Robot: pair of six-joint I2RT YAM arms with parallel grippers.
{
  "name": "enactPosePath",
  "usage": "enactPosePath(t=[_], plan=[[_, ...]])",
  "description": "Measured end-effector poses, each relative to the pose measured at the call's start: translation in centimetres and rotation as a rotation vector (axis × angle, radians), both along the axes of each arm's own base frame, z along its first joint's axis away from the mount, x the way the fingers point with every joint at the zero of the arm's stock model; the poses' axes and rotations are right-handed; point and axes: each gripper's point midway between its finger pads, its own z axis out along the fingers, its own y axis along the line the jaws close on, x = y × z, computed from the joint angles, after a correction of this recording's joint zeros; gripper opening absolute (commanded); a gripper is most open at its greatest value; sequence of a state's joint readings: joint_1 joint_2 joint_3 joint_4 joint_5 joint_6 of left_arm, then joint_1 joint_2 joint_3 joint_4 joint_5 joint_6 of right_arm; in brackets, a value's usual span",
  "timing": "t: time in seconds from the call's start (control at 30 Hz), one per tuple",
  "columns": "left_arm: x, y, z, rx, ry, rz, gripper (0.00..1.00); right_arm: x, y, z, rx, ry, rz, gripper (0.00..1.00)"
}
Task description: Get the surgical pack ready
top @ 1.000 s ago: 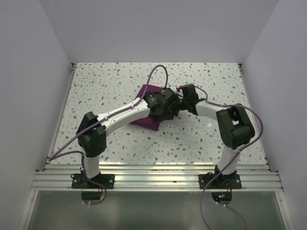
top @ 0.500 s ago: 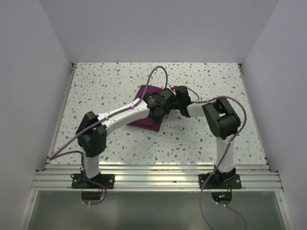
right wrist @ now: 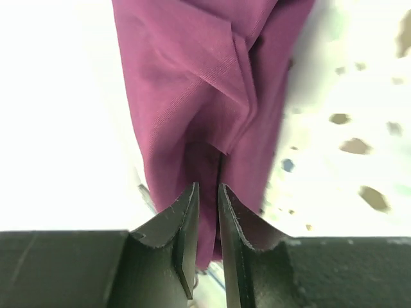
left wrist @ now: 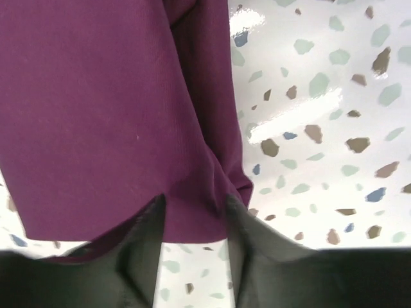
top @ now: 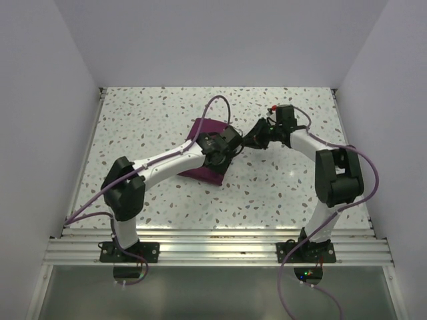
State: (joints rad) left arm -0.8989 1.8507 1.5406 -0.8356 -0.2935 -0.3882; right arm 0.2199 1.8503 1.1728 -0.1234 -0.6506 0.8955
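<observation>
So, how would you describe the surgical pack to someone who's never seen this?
On the speckled white table, look near the middle, beneath the wrist of the left arm. The surgical pack is a flat, folded, deep maroon cloth, the only cloth on it.

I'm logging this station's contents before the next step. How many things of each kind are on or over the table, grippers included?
surgical pack, maroon folded cloth: 1
grippers: 2, left gripper and right gripper
Total: 3
</observation>
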Motion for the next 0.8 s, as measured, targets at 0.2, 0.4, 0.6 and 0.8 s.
enactPosePath(t=[0.2,0.4,0.6,0.8], plan=[[0.1,-0.2,0.7,-0.032,-0.007,0.011,0.64,-0.5,-2.4,1.3,-0.056,-0.035,0.009,0.24],[3.7,-2.6,4.1,-0.084,-0.091,0.037,0.64,-1.0,-2.1,1.0,-0.055,-0.013,0.022,0.24],[7.0,-4.1,3.2,-0.038,-0.147,0.056,0.65,-0.5,-1.6,0.9,-0.019,-0.005,0.016,0.23],[7.9,-3.4,-0.8,0.078,-0.126,0.064,0.65,-0.3,-1.2,-1.0,0.008,0.051,0.013,0.21]])
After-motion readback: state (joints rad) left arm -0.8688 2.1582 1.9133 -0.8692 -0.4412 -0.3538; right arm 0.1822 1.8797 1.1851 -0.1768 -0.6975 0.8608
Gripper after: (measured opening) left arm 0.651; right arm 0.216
